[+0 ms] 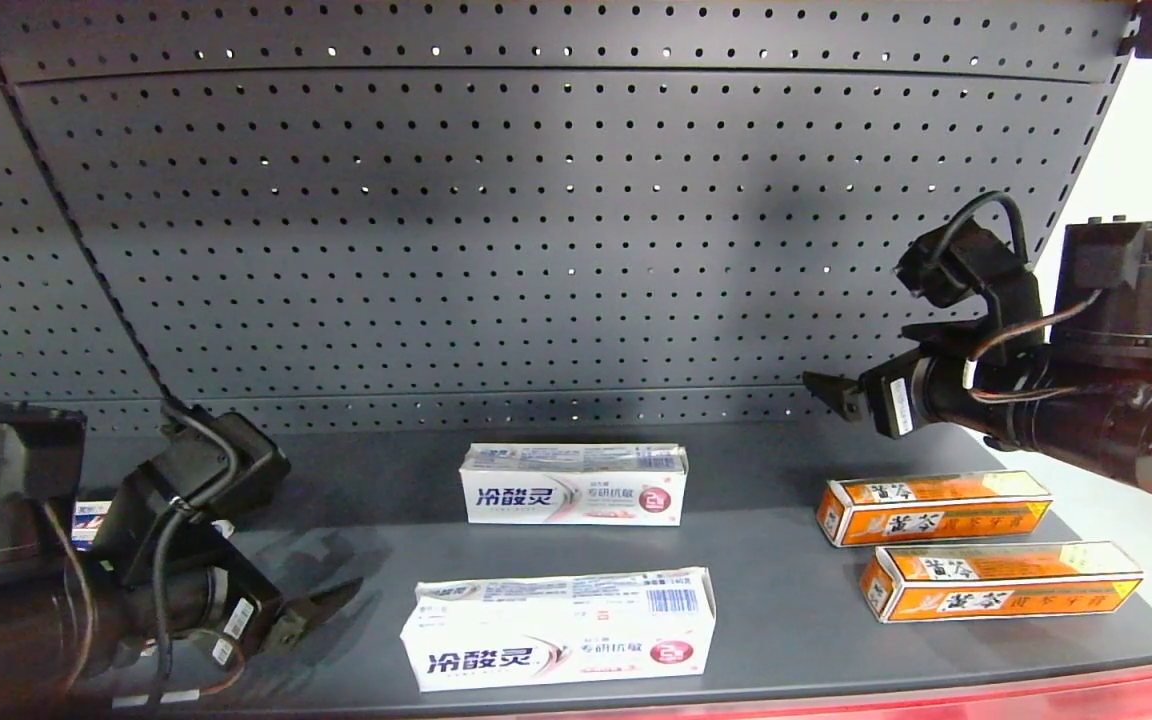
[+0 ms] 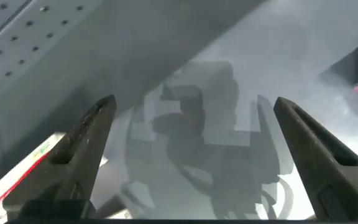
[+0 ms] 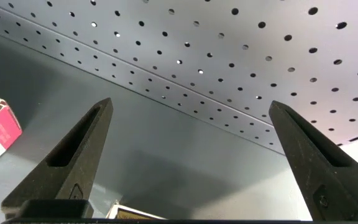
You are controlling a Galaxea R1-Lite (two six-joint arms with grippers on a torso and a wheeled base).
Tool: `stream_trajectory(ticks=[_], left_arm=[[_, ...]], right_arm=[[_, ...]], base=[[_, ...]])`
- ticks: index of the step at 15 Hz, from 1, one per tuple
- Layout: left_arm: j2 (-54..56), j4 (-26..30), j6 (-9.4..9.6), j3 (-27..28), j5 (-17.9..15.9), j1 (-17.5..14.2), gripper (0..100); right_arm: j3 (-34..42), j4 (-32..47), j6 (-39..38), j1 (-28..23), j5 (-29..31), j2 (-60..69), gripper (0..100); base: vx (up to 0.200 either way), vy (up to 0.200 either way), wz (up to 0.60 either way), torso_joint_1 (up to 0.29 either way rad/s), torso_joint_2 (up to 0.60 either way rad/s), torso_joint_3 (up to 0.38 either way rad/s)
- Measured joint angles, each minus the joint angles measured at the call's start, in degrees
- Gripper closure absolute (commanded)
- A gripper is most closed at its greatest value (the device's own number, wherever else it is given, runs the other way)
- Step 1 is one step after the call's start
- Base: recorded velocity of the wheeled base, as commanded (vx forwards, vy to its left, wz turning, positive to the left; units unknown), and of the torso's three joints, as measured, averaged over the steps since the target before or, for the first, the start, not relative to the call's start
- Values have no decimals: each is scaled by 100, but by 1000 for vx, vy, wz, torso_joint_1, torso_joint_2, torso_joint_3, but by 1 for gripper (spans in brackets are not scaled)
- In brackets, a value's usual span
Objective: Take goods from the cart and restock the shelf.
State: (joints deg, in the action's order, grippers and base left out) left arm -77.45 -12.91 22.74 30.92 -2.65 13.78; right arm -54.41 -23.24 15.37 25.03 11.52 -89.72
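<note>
Four boxes lie flat on the shelf [image 1: 776, 600]. A back white box [image 1: 574, 485] and a front white box [image 1: 558, 630] sit mid-shelf, one behind the other. A back orange box [image 1: 933, 507] and a front orange box [image 1: 1001, 580] sit toward the right end. All four have their long sides along the front edge.

The left gripper [image 1: 321, 605] hangs low over the left front corner, near the front white box but apart from it, its jaws apart with nothing between them. The right gripper [image 1: 826, 390] is held above the back right corner, behind the orange boxes and close to the pegboard [image 1: 536, 250], its jaws likewise apart and empty.

With both empty, I'd judge the step in hand is straightening the front white box. To do it well, the left arm should stay low and push gently to the right. It sits low and points toward the front white box, so a hasty sweep could skew that box. The right arm has more room, yet it ought to stay clear of the orange pair. Whatever comes from the cart later should go on bare shelf, between the white and orange pairs or left of the white ones, laid flat and square to the rows.

Behind the left arm, a small box [image 1: 88, 520] at the left end is mostly covered. I can't tell its kind or how it lies.
</note>
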Motion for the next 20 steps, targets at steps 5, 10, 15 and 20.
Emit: stream_trajectory(ticks=[5, 10, 15, 20], left_arm=[[-207, -2, 4, 87, 2, 402, 0], [-238, 18, -11, 177, 2, 905, 0], [-356, 2, -29, 296, 2, 1154, 0], [-436, 2, -33, 317, 16, 1370, 0]], right_arm=[[-5, -2, 0, -33, -6, -10, 0], [-2, -11, 6, -52, -4, -73, 0], [0, -11, 6, -52, -2, -88, 0], [5, -11, 0, -63, 0, -90, 0]], base=[[0, 0, 0, 0, 0, 0], [0, 0, 0, 0, 0, 0], [0, 0, 0, 0, 0, 0], [0, 0, 0, 0, 0, 0]])
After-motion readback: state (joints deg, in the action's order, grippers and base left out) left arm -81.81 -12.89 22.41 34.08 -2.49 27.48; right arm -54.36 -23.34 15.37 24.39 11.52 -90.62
